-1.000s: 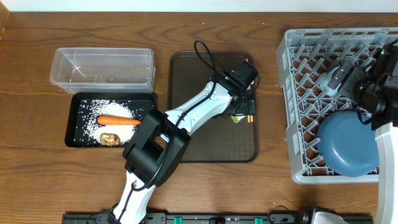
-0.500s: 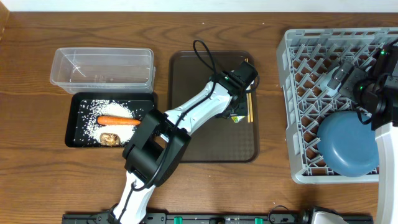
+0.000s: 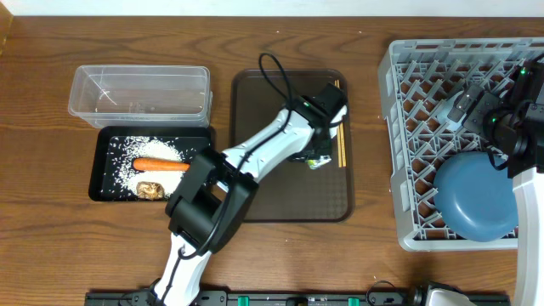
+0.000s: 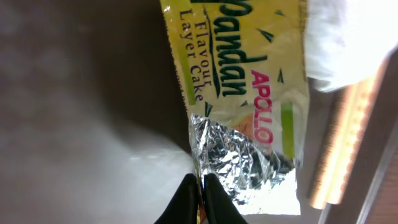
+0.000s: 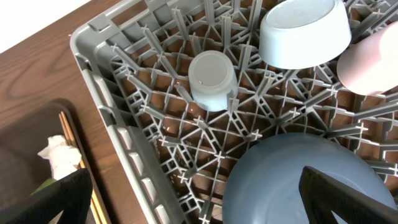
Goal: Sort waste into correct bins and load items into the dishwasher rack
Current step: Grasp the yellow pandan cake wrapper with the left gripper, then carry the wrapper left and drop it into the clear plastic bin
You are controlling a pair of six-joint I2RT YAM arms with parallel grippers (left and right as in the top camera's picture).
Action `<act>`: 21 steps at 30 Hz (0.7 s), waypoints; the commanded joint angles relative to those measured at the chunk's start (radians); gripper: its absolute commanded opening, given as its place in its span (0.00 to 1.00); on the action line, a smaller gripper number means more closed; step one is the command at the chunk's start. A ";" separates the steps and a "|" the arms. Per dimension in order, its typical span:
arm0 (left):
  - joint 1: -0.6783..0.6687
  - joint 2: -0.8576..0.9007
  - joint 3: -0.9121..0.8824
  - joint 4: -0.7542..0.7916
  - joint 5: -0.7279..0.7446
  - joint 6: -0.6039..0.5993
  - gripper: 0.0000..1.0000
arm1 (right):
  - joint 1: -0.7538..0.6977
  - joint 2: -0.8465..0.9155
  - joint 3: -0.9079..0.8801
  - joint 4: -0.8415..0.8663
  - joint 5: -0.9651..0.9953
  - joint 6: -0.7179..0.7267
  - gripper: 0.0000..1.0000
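The left gripper (image 4: 199,198) is closed on the torn foil edge of the green-yellow wrapper (image 4: 239,74). The wrapper lies on the right part of the brown serving tray (image 3: 255,102), just beside the chopsticks (image 3: 341,146) and the crumpled tissue (image 4: 339,37). The pinch looks thin, catching only the foil corner, so the lift should go straight up and slowly, checking that the wrapper comes away before any sideways travel. Rice, carrot and the food lump already sit in the black tray (image 3: 100,161), so the wrapper probably belongs in the clear tub (image 3: 140,75) at far left. Carry it high enough to clear the tub's wall and release only once it is above the inside. The right gripper (image 5: 196,180) hangs open over the dishwasher rack (image 3: 398,127), out of the way.
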 commanded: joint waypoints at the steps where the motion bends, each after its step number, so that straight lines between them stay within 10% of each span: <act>1: 0.060 -0.081 0.006 -0.025 -0.024 0.006 0.06 | -0.005 0.001 0.009 0.002 0.003 -0.001 0.99; 21: 0.457 -0.378 0.006 0.011 -0.026 -0.010 0.06 | -0.005 0.001 0.009 0.002 0.003 -0.001 0.99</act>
